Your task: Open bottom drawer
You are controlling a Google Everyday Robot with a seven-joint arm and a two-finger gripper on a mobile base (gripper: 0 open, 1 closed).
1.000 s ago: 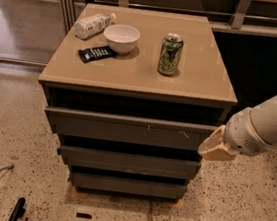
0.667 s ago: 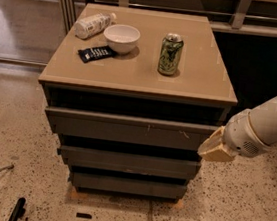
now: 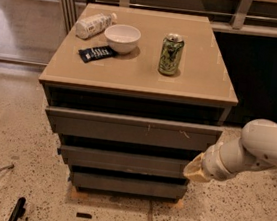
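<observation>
Jaws first: honestly can't tell how they stand, the gripper (image 3: 195, 170) just reads as one tan lump at the tip of the white arm (image 3: 262, 147). It sits low down below the desk's front right corner, right beside the right end of the middle front (image 3: 122, 160). Whether it's actually touching that front, I can't make out.

Biggest thing is the desk (image 3: 203, 77), tan top with three grey-brown fronts stacked under its front edge. The top front (image 3: 131, 129) is the widest and has some white scratches toward its right end. The bottom drawer (image 3: 127, 185) is the narrowest one, lowest down near the floor, and the gripper is a bit above and to the right of its right end, clear of it.

On top: a white bowl (image 3: 121, 38) toward the back left corner, and a green can (image 3: 170, 54) standing upright around the middle. A plastic bottle (image 3: 92, 25) lies on its side near the back left corner, and a dark packet (image 3: 97, 53) lies flat just in front of the bowl, toward the left edge.
</observation>
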